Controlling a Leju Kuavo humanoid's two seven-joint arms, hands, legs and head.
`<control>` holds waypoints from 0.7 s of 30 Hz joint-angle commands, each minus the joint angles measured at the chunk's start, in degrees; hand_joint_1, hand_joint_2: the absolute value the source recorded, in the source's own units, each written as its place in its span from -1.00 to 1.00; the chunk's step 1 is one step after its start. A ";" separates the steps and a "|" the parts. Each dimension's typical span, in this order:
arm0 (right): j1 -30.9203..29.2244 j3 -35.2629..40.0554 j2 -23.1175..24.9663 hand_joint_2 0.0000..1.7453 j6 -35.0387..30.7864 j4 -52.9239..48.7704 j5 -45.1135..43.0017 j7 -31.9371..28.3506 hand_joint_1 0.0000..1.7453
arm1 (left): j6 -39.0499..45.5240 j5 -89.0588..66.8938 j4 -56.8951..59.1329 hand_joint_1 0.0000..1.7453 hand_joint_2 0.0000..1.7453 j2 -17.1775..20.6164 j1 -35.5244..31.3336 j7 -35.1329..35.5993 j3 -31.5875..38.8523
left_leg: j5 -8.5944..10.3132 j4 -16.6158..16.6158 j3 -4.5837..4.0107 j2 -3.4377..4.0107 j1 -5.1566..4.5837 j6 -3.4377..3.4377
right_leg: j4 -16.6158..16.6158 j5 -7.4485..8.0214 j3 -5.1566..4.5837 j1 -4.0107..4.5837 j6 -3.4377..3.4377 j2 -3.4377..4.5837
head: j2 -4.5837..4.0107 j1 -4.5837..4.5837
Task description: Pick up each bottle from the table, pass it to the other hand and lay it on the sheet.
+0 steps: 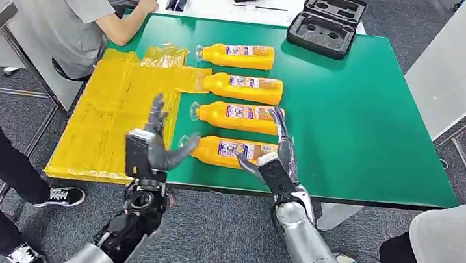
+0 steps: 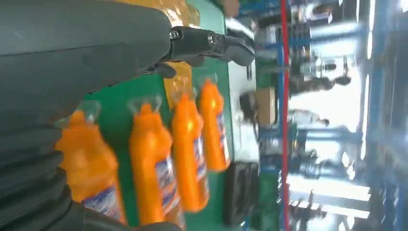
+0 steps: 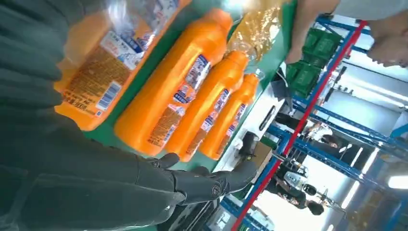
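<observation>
Both hands — left hand (image 1: 154, 137), right hand (image 1: 278, 152) — seemingly empty beside nearest bottle (image 1: 231, 151).

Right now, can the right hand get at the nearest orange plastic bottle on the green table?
Probably yes. The right hand is open at the base end of the nearest orange plastic bottle, and nothing lies between them on the green table.

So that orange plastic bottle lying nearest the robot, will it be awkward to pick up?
Probably a little. The nearest orange plastic bottle lies on its side on the green table, so a nudge might roll it. Its clear wrap, bunched at the cap end, looks glossy and could be slippery. It looks full, so likely fairly heavy for its size. The right hand is open beside it.
</observation>
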 commanded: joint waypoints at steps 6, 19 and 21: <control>-6.96 -0.96 -2.16 1.00 -5.01 16.63 13.01 4.05 -1.00 | -2.47 0.86 -8.30 -1.00 1.00 -1.90 2.53 0.17 12.76 | -0.15 0.01 0.32 0.08 0.05 -0.08 | -0.04 -0.11 0.33 0.06 -0.08 0.07 | 0.00 0.00; -12.66 2.38 -2.69 1.00 -0.54 22.12 27.41 14.84 -1.00 | -1.93 -0.73 -10.05 -1.00 1.00 -2.68 3.60 0.17 8.25 | -0.11 0.03 0.20 0.08 0.01 -0.07 | 0.01 -0.08 0.20 0.02 -0.07 0.07 | 0.00 0.00; -12.66 2.38 -2.69 1.00 -0.54 22.12 27.41 14.84 -1.00 | -1.93 -0.73 -10.05 -1.00 1.00 -2.68 3.60 0.17 8.25 | -0.14 0.05 0.24 0.05 0.03 -0.09 | 0.03 -0.11 0.26 0.04 -0.08 0.04 | 0.00 0.00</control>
